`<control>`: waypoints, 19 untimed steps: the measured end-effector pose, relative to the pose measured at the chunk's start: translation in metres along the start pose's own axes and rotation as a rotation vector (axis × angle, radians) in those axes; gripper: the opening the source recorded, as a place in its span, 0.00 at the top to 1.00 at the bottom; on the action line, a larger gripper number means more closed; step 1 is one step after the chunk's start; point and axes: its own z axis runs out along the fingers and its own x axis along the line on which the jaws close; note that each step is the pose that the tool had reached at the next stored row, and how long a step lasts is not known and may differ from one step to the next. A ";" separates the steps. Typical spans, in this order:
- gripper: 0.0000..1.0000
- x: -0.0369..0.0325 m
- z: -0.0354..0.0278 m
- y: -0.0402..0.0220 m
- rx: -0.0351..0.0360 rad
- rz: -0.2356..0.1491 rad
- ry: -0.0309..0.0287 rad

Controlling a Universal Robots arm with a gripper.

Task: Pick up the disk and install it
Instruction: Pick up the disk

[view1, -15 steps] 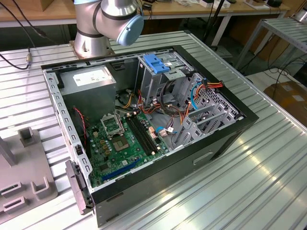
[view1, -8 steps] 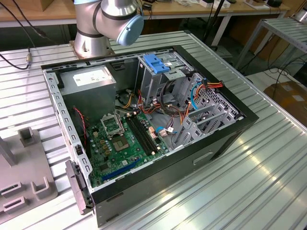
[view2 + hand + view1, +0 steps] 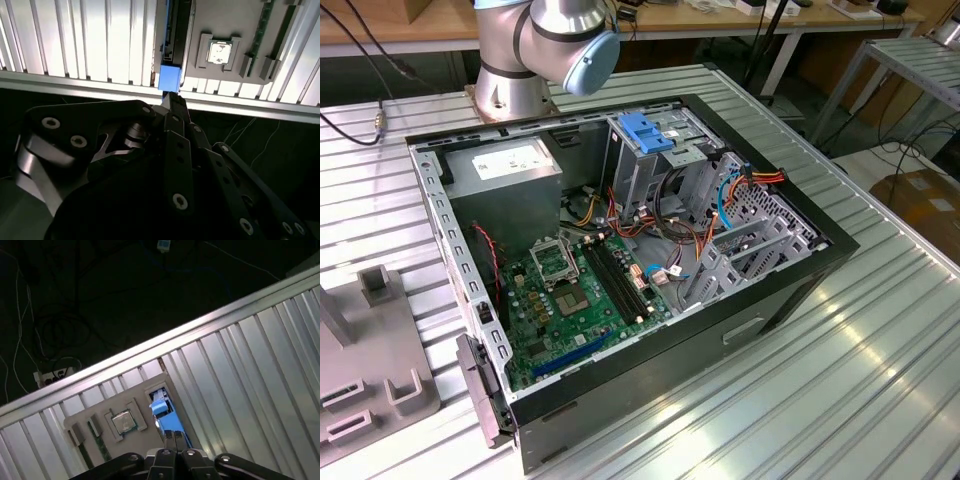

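Black gripper [image 3: 172, 101] [image 3: 173, 435]: fingertips [image 3: 168, 436] pressed together, no gap btw them in both wrist views. Their ends show by the blue end of the disk [image 3: 176, 45] [image 3: 161, 407]. Can't tell if they nip that blue frame, only touch it or hover clear of it.

The disk stands on edge in a slot of a grey holder tray [image 3: 225, 20] [image 3: 140, 440], thin side toward the second wrist view, blue frame round a dark body. Same tray also holds a square chip [image 3: 219, 52] [image 3: 123, 422] in its own pocket just beside the disk, & a green memory stick [image 3: 263, 27] on edge in a slot past the chip. Tray lies flat on a ribbed aluminium table [image 3: 100, 40] [image 3: 250, 365], near the table's edge rail. Beyond the rail is dark floor [image 3: 100, 290] w/ a white plug strip [image 3: 50, 374].

In the exterior view the arm's base [image 3: 520, 60], silver w/ a pale blue cap, stands at 12 o'clock from an open computer case [image 3: 650, 395]. Case lies on its side, lid off. Inside:
- green main board [image 3: 570, 300] on the case floor, w/ a square socket [image 3: 552, 262] & black memory slots [image 3: 620, 280] on it
- grey power box [image 3: 505, 175] w/ white sticker, at 11 o'clock from the board
- metal drive cage w/ a blue handle [image 3: 645, 135], at 1 o'clock
- orange, red & blue cables [image 3: 735, 195], at approx. 2 o'clock, by the perforated bay

The grey tray [image 3: 370, 370] lies at the case's 8 o'clock, at the exterior view's left.
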 end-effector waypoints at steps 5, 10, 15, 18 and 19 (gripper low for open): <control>0.90 0.0000 0.0004 0.0000 0.0014 -0.093 0.0056; 0.83 0.0000 0.0016 0.0000 0.0057 -0.178 0.0193; 0.58 0.0000 0.0065 0.0000 0.0100 -0.236 0.0323; 0.52 -0.0001 0.0116 -0.0004 0.0104 -0.243 0.0333; 0.52 -0.0002 0.0131 -0.0006 0.0105 -0.248 0.0337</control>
